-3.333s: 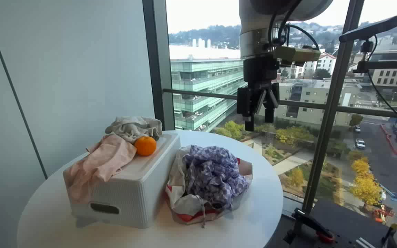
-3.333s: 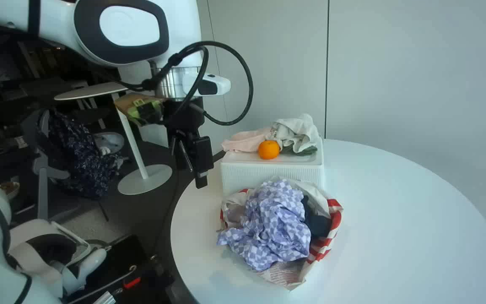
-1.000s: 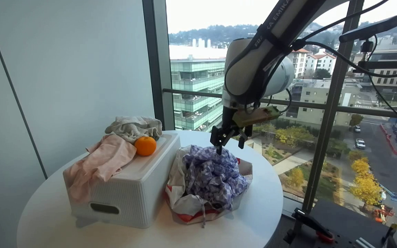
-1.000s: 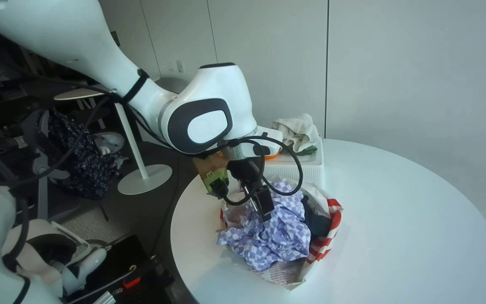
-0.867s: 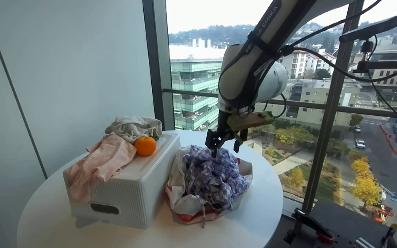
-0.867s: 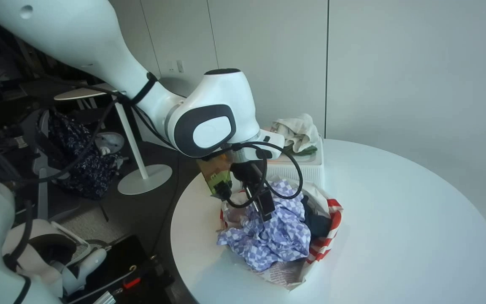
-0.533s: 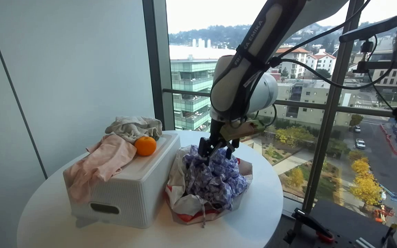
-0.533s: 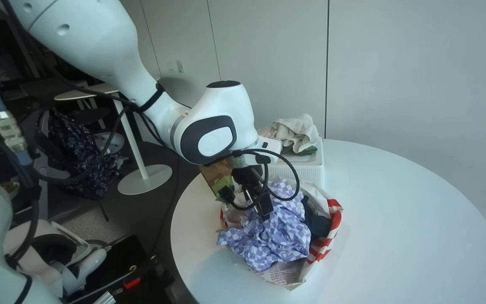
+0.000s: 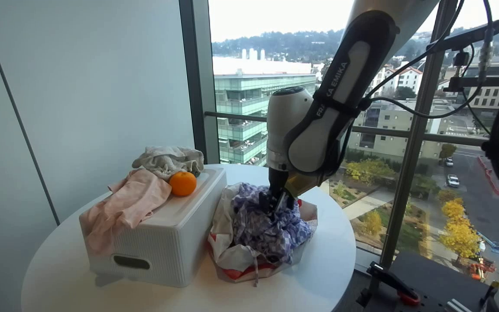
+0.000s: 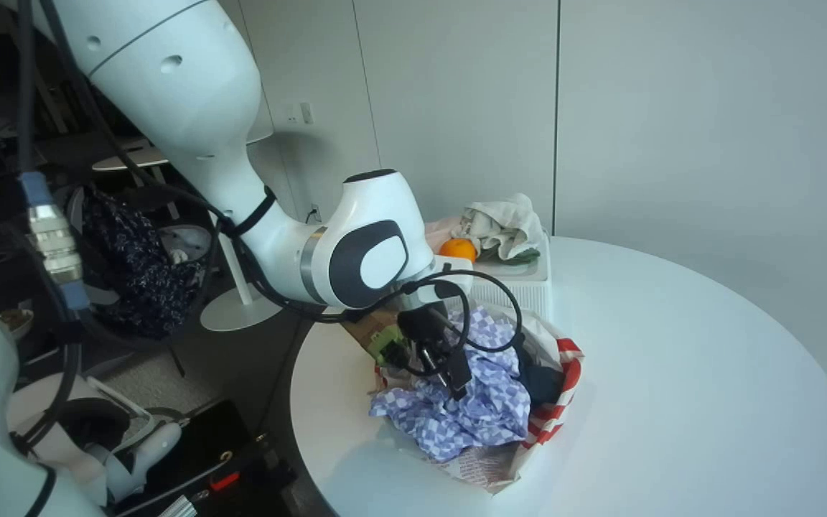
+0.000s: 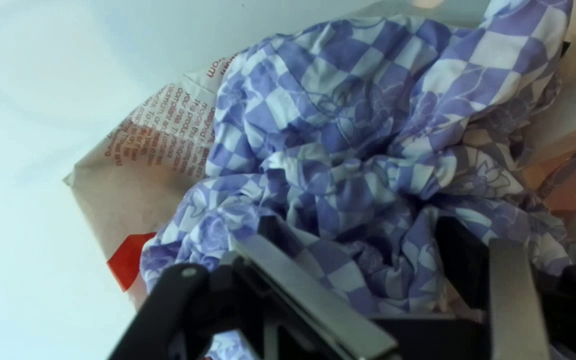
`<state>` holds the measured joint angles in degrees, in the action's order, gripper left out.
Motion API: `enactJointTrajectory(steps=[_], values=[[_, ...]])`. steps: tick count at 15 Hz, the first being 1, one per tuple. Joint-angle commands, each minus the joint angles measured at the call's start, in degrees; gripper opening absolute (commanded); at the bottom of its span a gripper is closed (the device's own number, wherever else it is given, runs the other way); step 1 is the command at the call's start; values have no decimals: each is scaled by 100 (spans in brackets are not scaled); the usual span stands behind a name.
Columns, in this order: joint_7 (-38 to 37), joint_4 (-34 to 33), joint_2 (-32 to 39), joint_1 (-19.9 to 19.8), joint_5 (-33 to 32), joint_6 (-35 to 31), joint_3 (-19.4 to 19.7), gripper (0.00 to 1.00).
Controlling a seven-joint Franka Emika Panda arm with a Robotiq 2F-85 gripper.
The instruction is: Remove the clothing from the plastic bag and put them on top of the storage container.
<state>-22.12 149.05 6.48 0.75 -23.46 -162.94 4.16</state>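
Lower now vs. the earlier frames is the robot arm [image 9: 345, 78], its end well down toward the round white table [image 10: 679, 373]; the items on the table keep their pos. In an exterior view, the storage container [image 9: 158, 247] stands toward the left edge of table, & the bag [image 9: 232, 258], w/ red stripes, lies just beside it, nearer to the right edge. Blue-white checked cloth [image 9: 258, 234] is still in the bag, heaped above its rim. Pink cloth [image 9: 130, 197] lies on the container top and hangs over one side; grey-white cloth [image 9: 167, 160] lies next to it. Dark cloth [image 10: 541, 380] shows also in the bag, beside the checked one. Gripper [image 11: 360, 240] points down at the checked cloth: its fingers [image 11: 460, 262] stand well apart, w/ folds btwn. them; as far as I see, they pinch nothing. Orange [image 9: 183, 183] rests on the container top, just beside both cloths there.
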Motion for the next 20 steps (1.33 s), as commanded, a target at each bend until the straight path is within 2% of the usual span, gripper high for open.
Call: enactJointTrajectory(steps=[1, 6, 8, 10, 14, 18, 19, 20], values=[[-697, 51, -44, 119, -693, -209, 218, 49], [-1247, 18, -58, 82, -1200, -121, 300, 11], [-1469, -43, -15, 84, -1319, -80, 344, 2], [-1618, -121, -29, 98, -1359, 19, 346, 0], [-1742, -320, -497, 104, -1250, 425, 290, 1], [-2028, -720, -934, 76, -1495, 960, 282, 1], [-2056, -819, -1023, 68, -1526, 1082, 256, 1], [-2022, -904, -1109, -112, -1532, 1193, 55, 1]])
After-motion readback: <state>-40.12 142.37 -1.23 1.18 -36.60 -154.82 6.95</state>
